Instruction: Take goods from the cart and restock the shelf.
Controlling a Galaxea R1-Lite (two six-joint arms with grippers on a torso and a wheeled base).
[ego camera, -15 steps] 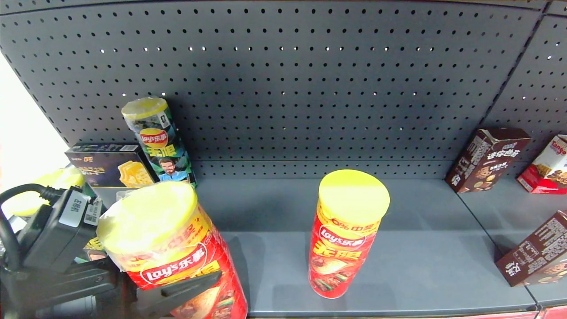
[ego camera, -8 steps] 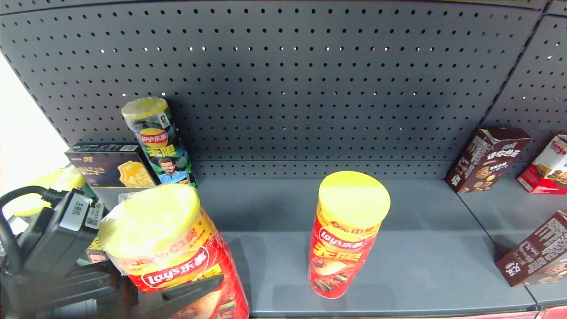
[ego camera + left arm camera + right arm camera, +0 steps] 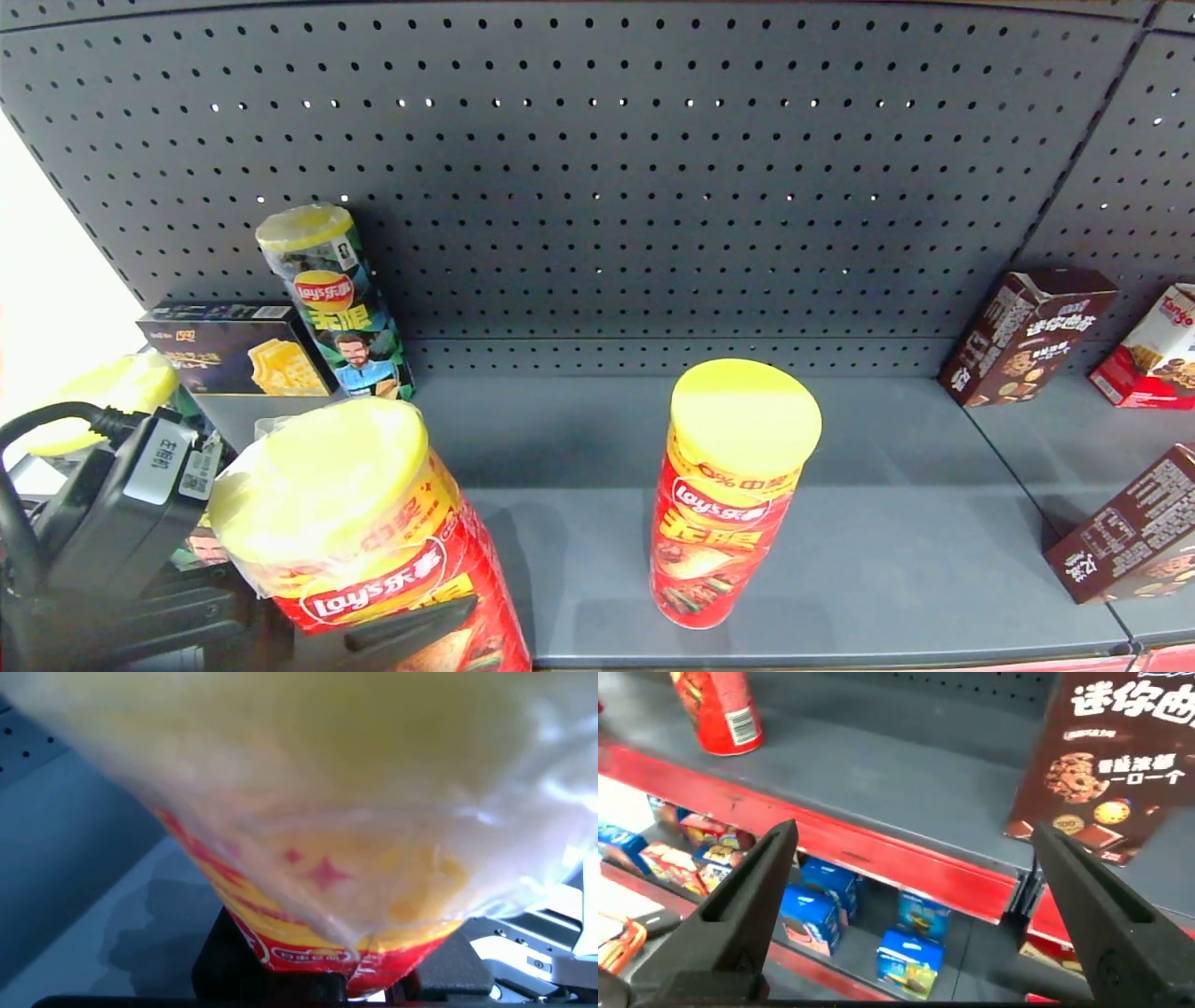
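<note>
**A:** Where is the chip canister?

**B:** The held red canister (image 3: 373, 532) has a yellow lid under clear film. It is at the front left corner of the shelf (image 3: 887, 560), pinched in the left claw (image 3: 345, 625). One dark finger (image 3: 411, 621) crosses its front low down, and the other is hidden behind it.

**A:** Is it standing on the shelf?

**B:** I cannot tell, because its base is cut off at the picture's edge. It tilts a little, with its top toward the left. In the left wrist view it looms right over the camera, with grey shelf floor beside it.

**A:** And the right claw?

**B:** The right claw (image 3: 915, 835) is spread wide with nothing between its fingers. It hangs in front of the shelf's red front edge (image 3: 878, 849). Blue packets (image 3: 822, 905) lie on the lower shelf beneath.

**A:** What else is on the shelf?

**B:** A second red canister (image 3: 733, 495) stands upright mid-shelf, well apart from the held one. At the back left, a green canister (image 3: 331, 299) stands against the pegboard (image 3: 653, 187), just beside a dark cracker box (image 3: 238, 350). Behind the left claw there is another yellow lid (image 3: 103, 392). On the right, past the divider, are a rear cookie box (image 3: 1027, 336), a front cookie box (image 3: 1125, 541) and a red-and-white box (image 3: 1153, 350).
</note>
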